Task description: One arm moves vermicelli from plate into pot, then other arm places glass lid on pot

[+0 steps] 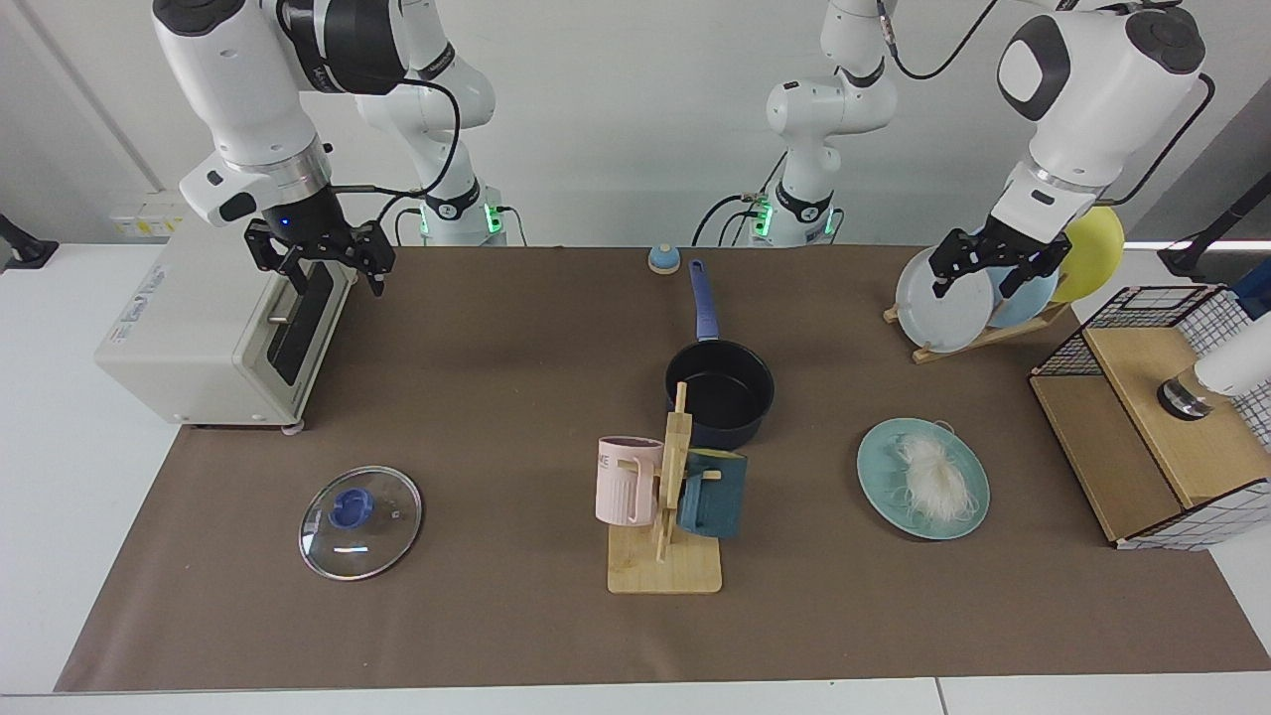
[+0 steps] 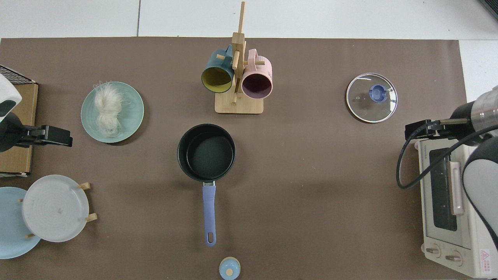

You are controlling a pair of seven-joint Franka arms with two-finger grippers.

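The vermicelli [image 1: 931, 479] lay in 1 loose bundle on the teal plate [image 1: 884, 487], near the bench edge on the left arm's side. The pot [image 1: 719, 392] sat empty mid-bench, its handle pointing toward the arm bases. The glass lid [image 1: 359, 522] lay flat, knob up, well apart on the right arm's side.

The left gripper [image 1: 977, 273] hung in front of the upright plates in the rack [image 1: 978, 338], its fingers parted and holding nothing. The right gripper [image 1: 326, 260] hovered by the toaster oven [image 1: 213, 333], fingers likewise spread and empty.

By my judgement, neither step had begun; the left arm was the nearer to the noodles and best placed to fetch them. To do it well, it should descend straight over the thickest part of the bundle, fingers wide, close low enough to gather most strands without scraping the plate, then lift high to clear the pot rim before releasing over the black interior. Stray strands could trail or snag.

Counted: 2 arms, 1 pot, 1 glass lid, 1 teal plate, 3 upright plates (white, pale blue, yellow), 2 mugs on 1 wooden stand [image 1: 663, 571], 1 toaster oven, 1 small blue bell-like item [image 1: 663, 259] beyond the pot handle.
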